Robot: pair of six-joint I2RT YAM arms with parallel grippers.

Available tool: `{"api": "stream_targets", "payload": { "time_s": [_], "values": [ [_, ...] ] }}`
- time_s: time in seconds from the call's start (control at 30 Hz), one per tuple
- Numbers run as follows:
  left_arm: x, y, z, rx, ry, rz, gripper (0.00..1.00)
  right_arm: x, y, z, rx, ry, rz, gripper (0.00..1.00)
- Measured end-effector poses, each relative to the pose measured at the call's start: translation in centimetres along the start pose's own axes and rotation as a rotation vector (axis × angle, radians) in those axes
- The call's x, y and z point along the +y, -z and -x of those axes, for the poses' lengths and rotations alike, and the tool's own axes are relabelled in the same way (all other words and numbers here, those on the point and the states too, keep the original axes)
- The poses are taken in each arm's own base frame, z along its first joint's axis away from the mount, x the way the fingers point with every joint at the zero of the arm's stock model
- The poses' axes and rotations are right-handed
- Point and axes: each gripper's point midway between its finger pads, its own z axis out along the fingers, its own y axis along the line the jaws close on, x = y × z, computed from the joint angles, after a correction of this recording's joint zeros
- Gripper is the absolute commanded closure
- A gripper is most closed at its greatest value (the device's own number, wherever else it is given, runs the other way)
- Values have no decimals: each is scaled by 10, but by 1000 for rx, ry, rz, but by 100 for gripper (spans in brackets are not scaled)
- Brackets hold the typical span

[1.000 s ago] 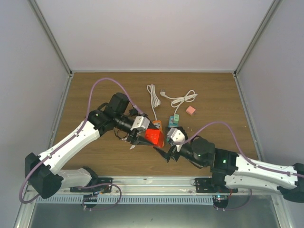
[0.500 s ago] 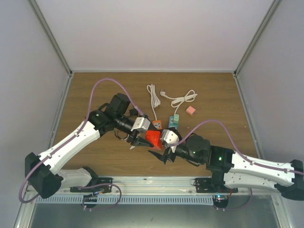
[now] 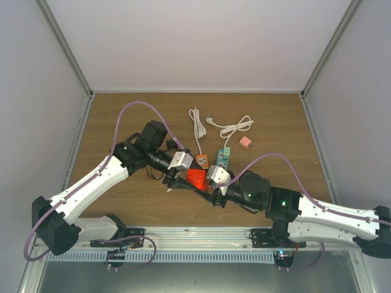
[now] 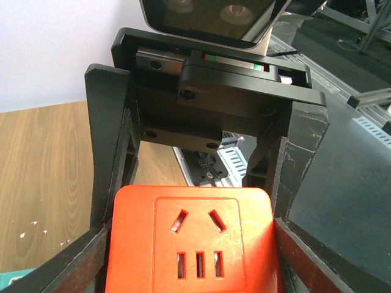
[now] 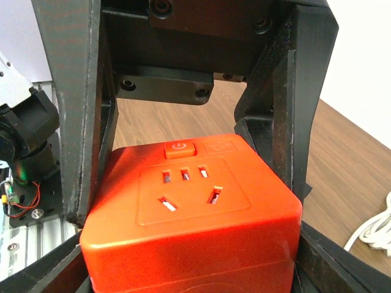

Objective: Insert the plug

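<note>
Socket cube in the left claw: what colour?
The socket cube is orange-red, and it shows best in the right wrist view.

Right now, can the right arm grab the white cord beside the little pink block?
Probably not straight away. Its fingers sit around the orange socket cube, which the left fingers hold too. The white cord lies uncovered farther back, so it must back off first.

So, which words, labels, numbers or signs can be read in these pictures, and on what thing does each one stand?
Words or numbers: none can be read in any view.
Power sign (a circle with a short stroke): on the small button at the edge of the orange socket cube, seen in the right wrist view.
Embossed mark beside that button: too faint to read.
</note>
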Motion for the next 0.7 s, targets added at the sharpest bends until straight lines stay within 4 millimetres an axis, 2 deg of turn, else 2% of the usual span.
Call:
{"api": "stream_targets", "payload": {
  "time_s": [0.07,0.13,0.17,0.27,0.47,0.6,0.7],
  "values": [
    [0,0,0,2,1,4,66,0,0,0,0,-1,0,94],
    [1,1,1,4,5,16,5,0,0,0,-1,-2,2,98],
    [1,2,1,2,7,24,2,1,0,1,-3,-2,5,99],
    [-4,5,7,-19,25,40,1,-1,2,6,-26,-8,-1,99],
    [-16,18,31,-112,-11,79,1,2,11,33,-143,-20,28,99],
    [8,45,42,-141,-41,259,1,5,19,21,-124,-29,45,100],
    [19,55,48,-165,-53,327,1,7,17,12,-95,-31,56,99]
  ]
}}
